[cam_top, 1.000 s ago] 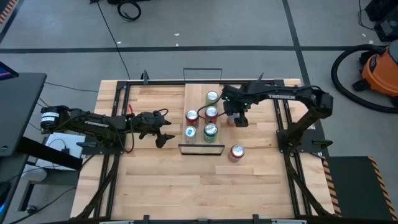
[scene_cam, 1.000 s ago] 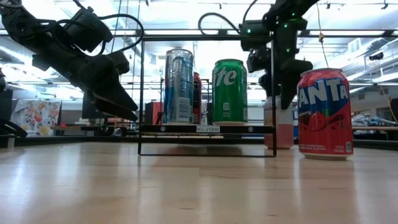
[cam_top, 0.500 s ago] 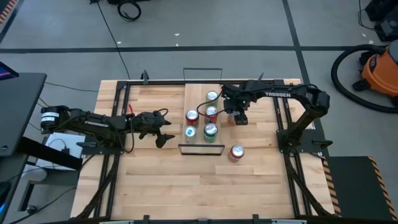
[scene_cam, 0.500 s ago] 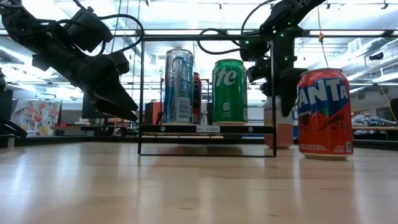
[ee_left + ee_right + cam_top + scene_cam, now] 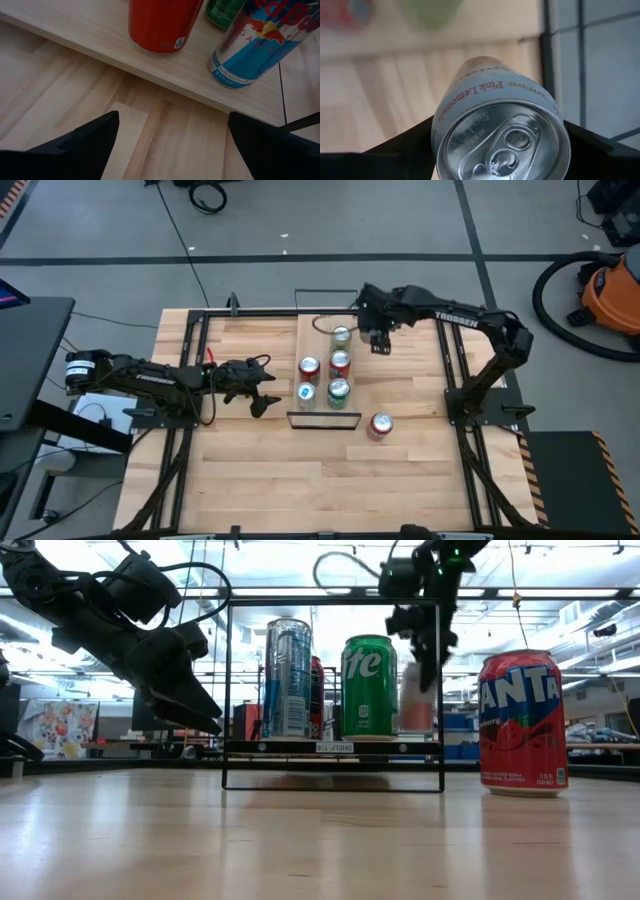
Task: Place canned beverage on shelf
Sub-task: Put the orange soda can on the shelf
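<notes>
My right gripper [image 5: 378, 342] is shut on a pale pink lemonade can [image 5: 492, 95], just right of the shelf's far half. In the low view the can [image 5: 417, 702] hangs at about the height of the shelf board. The shelf [image 5: 312, 330] is a narrow light-wood board with black wire rails, and several cans stand on it. A red Fanta can [image 5: 379, 425] stands on the table right of the shelf's near end. My left gripper [image 5: 262, 392] is open and empty, left of the shelf. My right gripper pinches the can's upper wall [image 5: 442, 125] between its two fingers, one on each side just below the rim. The fingers [image 5: 428, 652] come from above, pointing down. The can hangs roughly upright below them, lifted clear of the table.
A red can [image 5: 162, 25] and a blue-and-silver can [image 5: 250, 47] stand on the shelf's left side, before my left gripper. Black frame rails run along the table's left and right sides [image 5: 455, 370]. Bare slatted wood lies near the front edge [image 5: 320, 490].
My right gripper has gone up and toward the table's far edge, still shut on the pink can. The can stood on the table right of the shelf and is now lifted clear, level with the shelf board.
</notes>
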You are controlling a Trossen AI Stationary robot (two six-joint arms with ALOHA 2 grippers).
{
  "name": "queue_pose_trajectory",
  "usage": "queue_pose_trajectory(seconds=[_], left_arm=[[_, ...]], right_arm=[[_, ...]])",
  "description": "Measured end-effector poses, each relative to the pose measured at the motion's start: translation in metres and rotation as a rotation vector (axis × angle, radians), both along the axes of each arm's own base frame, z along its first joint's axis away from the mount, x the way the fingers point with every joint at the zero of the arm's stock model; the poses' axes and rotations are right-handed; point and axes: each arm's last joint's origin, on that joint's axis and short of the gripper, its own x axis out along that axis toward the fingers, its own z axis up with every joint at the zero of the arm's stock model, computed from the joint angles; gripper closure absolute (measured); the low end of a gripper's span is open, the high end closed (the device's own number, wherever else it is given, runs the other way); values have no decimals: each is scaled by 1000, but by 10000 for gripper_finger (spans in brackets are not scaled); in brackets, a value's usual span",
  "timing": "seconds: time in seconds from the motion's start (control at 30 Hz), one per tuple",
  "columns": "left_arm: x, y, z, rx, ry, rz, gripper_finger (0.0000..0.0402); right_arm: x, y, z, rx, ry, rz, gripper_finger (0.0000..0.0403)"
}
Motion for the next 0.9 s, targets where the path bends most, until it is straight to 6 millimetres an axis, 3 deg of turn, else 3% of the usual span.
queue_pose_trajectory(seconds=[0.2,0.4,0.67,0.9], left_arm=[[0,0,0,1,-3,0,13],[1,0,2,19,-25,-9,13],[2,0,3,30,-34,-15,13],[2,0,3,35,-31,-18,13]], right_arm=[[4,-11,37,-50,-127,-6,77],[9,-22,56,-6,-167,-6,77],[39,-48,49,84,-127,-18,77],[53,-73,27,168,-83,-75,77]])
